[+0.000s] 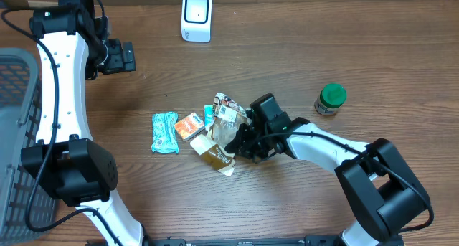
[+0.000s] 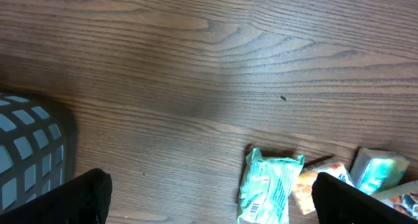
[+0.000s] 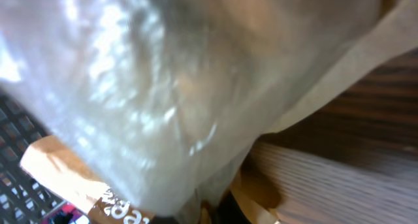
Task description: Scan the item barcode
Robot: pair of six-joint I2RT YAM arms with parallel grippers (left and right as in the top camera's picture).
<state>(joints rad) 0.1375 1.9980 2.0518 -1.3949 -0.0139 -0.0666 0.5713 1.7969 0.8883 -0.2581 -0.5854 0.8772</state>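
Several snack packets lie in a pile mid-table: a teal packet (image 1: 165, 132), an orange one (image 1: 188, 125), a small teal-and-white one (image 1: 210, 115), and a brown pouch with a clear window (image 1: 217, 155). My right gripper (image 1: 240, 140) is down at the pile's right side, shut on the brown pouch. Its shiny film (image 3: 163, 87) fills the right wrist view, pinched at the bottom by my right gripper (image 3: 219, 214). The white scanner (image 1: 196, 16) stands at the back centre. My left gripper (image 1: 126, 57) hovers open at the back left, holding nothing. It is above bare table.
A grey mesh basket (image 1: 14, 95) sits at the table's left edge, its corner showing as the basket (image 2: 26, 145) in the left wrist view. A green-lidded jar (image 1: 330, 99) stands to the right of the pile.
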